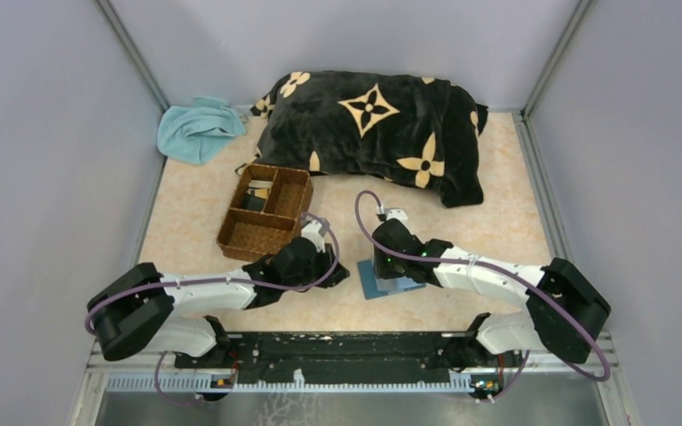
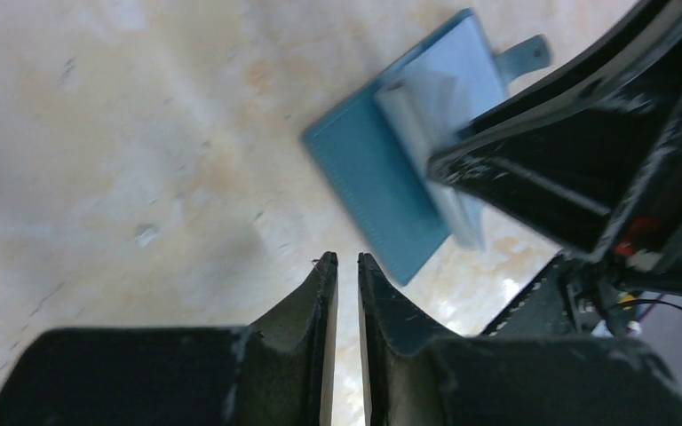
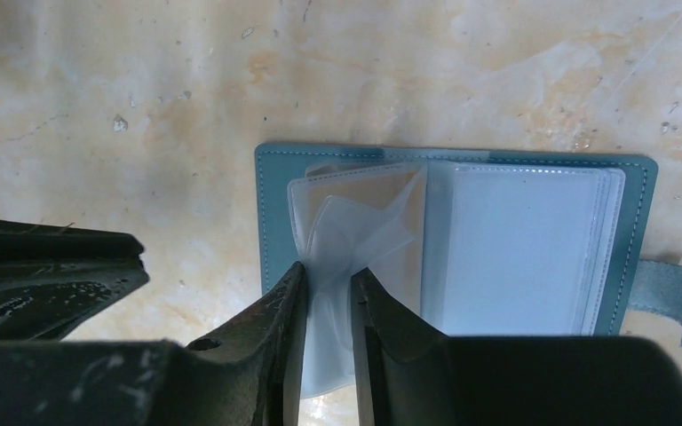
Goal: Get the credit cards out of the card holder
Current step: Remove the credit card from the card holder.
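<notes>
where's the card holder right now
In the top view the card holder lies open on the table near the front centre, under the right fingers, with the woven tray behind it to the left.

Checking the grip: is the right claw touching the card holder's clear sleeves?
Touching. The right wrist view shows the right claw pinching a crumpled clear sleeve of the open card holder between its fingers.

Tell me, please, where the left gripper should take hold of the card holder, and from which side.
Probably the bare teal cover edge of the card holder, from the left gripper's own side. That half lies flat and uncovered facing it, while the right gripper pinches the clear sleeves and crowds the tab side. The cover is thin, so come in low.
</notes>
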You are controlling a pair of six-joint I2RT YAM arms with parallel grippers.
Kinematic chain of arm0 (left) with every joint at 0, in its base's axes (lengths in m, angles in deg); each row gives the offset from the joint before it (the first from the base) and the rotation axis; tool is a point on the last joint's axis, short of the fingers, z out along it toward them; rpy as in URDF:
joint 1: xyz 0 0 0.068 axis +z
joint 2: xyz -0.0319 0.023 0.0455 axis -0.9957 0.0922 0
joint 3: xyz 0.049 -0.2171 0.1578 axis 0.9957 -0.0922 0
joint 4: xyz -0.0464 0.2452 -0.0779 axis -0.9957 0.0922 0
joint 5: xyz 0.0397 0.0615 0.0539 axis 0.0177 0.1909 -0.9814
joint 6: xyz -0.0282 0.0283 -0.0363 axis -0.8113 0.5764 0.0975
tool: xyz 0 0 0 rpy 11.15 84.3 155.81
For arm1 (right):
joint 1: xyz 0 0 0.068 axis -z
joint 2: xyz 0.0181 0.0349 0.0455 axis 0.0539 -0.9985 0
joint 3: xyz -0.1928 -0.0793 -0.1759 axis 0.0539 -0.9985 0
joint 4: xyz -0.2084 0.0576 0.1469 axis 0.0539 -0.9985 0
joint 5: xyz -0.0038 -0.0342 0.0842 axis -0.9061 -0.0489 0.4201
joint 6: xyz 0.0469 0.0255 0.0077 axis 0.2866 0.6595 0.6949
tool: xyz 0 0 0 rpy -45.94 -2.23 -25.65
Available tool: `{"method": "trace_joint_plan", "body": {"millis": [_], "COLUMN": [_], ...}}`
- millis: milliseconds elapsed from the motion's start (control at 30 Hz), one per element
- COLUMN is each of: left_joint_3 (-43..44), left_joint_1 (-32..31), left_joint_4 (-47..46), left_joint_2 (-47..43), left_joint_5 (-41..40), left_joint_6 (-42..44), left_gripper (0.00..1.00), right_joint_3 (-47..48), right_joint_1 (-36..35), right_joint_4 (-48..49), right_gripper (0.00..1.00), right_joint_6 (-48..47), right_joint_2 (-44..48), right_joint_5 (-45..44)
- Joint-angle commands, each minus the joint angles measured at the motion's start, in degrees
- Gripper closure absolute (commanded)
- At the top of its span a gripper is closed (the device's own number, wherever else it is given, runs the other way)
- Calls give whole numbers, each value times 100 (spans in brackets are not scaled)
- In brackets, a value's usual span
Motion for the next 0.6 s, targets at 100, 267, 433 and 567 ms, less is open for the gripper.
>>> {"method": "trace_joint_plan", "body": {"millis": [100, 267, 433, 567], "left_joint_3": [677, 862, 1039, 1221], "left_joint_1": [30, 28, 27, 17], "left_joint_4": [-659, -716, -652, -641], "left_joint_2": [567, 796, 1072, 1285], "left_joint_5": [659, 680, 545, 526], "left_joint_6": [51, 44, 28, 47], "left_gripper": [80, 80, 80, 80], "right_joint_3": [-192, -359, -437, -486], "right_joint_1": [173, 313, 345, 351], "right_joint_4": [547, 718, 771, 792], "right_gripper": [79, 80, 81, 81], "right_joint_6": [96, 122, 111, 65], "right_joint_2": [386, 502, 560, 619], "right_joint_5": [481, 718, 795, 830]}}
